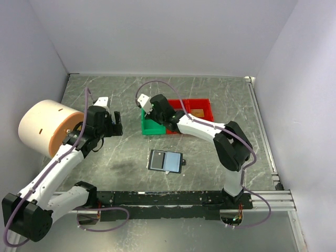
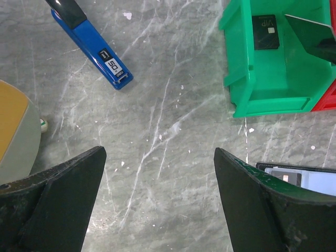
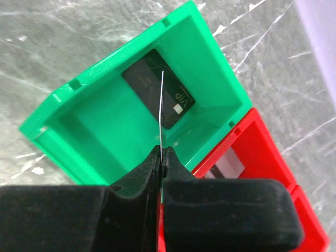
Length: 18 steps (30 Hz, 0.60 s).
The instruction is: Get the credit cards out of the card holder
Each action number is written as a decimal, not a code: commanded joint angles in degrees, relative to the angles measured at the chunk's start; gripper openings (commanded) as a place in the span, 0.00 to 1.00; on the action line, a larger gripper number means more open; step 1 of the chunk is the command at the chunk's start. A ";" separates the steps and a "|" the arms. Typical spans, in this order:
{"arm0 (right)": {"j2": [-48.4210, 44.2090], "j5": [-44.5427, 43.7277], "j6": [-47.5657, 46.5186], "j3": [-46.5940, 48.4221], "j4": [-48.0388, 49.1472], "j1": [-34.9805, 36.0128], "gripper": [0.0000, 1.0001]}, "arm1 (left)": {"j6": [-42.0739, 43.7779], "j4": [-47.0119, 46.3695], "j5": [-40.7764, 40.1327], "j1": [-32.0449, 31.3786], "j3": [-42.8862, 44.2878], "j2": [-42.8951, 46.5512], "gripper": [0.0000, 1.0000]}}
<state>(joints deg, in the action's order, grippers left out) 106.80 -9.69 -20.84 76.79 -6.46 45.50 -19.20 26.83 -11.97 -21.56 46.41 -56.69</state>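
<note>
1. The right gripper (image 3: pixel 161 155) is clamped shut on a held card (image 3: pixel 161 100). The card is seen edge-on as a thin pale line standing up between the black fingers, so its colour cannot be told.
2. That grip hangs over the green bin (image 1: pixel 149 129), which sits around the middle of the bench (image 1: pixel 220 89), somewhat towards the far edge.
3. A black card (image 3: pixel 157 94) with a "VIP" mark lies flat on the green bin's floor, below the held card.
4. The red bin (image 1: pixel 190 100) touches the green bin's right side. A silvery card (image 3: pixel 228 165) lies in the part next to the green wall, and an orange-gold card (image 1: pixel 198 112) lies further right.
5. The card holder (image 1: pixel 166 161) lies unfolded and flat between the bins and the near edge, apart from both bins. One half is dark and the other pale blue-clear (whether any card is left inside cannot be told).
6. The left gripper (image 2: pixel 160 152) has its fingers spread wide with nothing between them. It hovers over bare marble left of the green bin.
7. A blue stapler (image 2: pixel 92 44) lies slantwise on the bench beyond the left fingers, clear of the green bin.
8. A large cream cylinder (image 1: pixel 39 126) with a tan end face sits by the left edge, beside the left arm.
</note>
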 commanded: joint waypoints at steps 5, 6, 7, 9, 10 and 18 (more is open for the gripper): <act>6.90 -3.55 -16.73 2.92 8.33 -0.04 0.00 | 0.22 -0.76 -2.16 0.36 0.87 3.53 0.99; 7.92 -3.64 -17.79 3.70 8.42 -0.10 0.00 | 0.15 -0.74 -2.37 0.33 0.85 3.73 0.99; 8.50 -3.63 -18.60 4.55 8.44 -0.12 0.00 | 0.13 -0.73 -2.55 0.37 0.80 3.91 0.99; 10.59 -3.35 -20.20 5.37 10.17 -0.24 0.00 | 0.06 -0.64 -2.90 0.37 0.76 4.29 0.99; 11.09 -3.18 -21.07 5.59 11.33 -0.39 0.00 | 0.09 -0.66 -2.89 0.37 0.69 4.42 0.99; 15.63 -4.03 -25.75 7.50 13.52 -1.09 0.00 | 0.43 -0.76 -2.52 0.38 0.73 4.45 0.99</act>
<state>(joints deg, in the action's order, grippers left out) 120.84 -12.71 -42.89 83.09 4.05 44.88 -19.27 26.83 -13.76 -21.56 46.41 -52.93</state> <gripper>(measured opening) 0.007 0.992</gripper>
